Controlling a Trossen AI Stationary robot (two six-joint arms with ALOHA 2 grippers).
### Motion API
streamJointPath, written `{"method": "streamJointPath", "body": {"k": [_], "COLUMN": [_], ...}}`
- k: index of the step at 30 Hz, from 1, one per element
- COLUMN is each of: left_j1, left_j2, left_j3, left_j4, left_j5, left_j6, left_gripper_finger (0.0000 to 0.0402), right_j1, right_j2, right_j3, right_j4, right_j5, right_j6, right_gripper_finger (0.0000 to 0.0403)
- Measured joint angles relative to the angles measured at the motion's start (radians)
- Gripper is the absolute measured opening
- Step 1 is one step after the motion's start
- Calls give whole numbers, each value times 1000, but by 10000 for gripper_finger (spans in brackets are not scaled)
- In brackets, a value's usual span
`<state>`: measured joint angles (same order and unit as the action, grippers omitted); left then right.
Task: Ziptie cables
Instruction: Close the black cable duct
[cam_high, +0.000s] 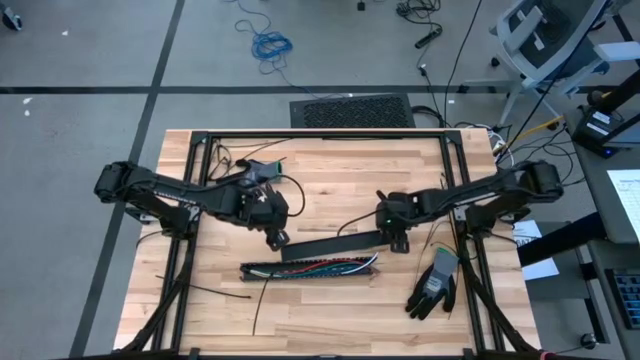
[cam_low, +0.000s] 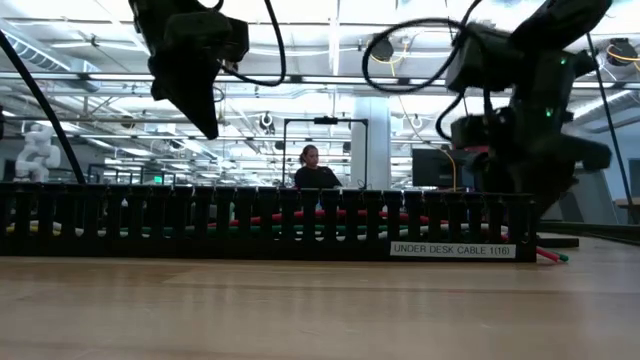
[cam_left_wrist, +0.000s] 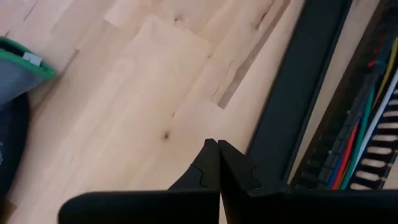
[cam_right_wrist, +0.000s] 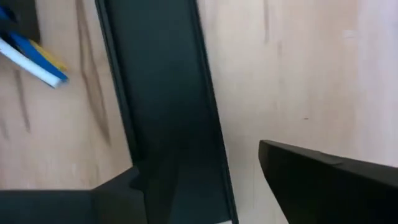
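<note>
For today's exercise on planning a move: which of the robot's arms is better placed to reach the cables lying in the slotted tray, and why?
Probably the left. Its shut gripper hangs above the table beside the tray where the cables lie. The right gripper, open, sits over the loose black cover.

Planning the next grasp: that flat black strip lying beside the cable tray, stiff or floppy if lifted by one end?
Probably stiff: the black strip lies dead straight on the table. Likely light for its length, being thin and flat. Its smooth face may be slippery, and lifted at one end it could swing.

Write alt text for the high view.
Two dark arms reach over a wooden table toward a slotted black duct full of cables, its flat lid lying alongside. The left gripper is shut, the right gripper open; a glove lies nearby.
</note>
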<state>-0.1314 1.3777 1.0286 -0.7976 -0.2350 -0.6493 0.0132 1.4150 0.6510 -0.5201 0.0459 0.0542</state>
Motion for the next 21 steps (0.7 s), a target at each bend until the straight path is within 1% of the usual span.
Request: {"method": "streamJointPath", "body": {"k": [3, 6, 8, 10, 11, 14, 18, 21], "left_j1": [-18, -35, -44, -55, -61, -83, -107, -129], "left_j2": [0, 0, 0, 0, 0, 0, 0, 0], "left_j3": [0, 0, 0, 0, 0, 0, 0, 0], "left_j4": [17, 20, 20, 21, 21, 22, 18, 15], "left_j5": [-10, -13, -29, -43, -49, -59, -60, -64], "left_j6": [-1, -18, -41, -53, -53, -61, -79, -78], "left_gripper_finger": [0, 0, 0, 0, 0, 0, 0, 0], "right_j1": [0, 0, -1, -2, -2, -2, -2, -13], "right_j2": [48, 109, 151, 181, 181, 184, 186, 184], "right_j3": [4, 10, 13, 17, 17, 16, 15, 16], "right_j4": [7, 16, 43, 68, 79, 107, 106, 100], "right_j5": [-27, -42, -45, -35, -27, -28, -44, -61], "right_j6": [-34, -48, -48, -41, -42, -34, -31, 25], "right_gripper_finger": [193, 154, 107, 42, 22, 5, 2, 1]}}
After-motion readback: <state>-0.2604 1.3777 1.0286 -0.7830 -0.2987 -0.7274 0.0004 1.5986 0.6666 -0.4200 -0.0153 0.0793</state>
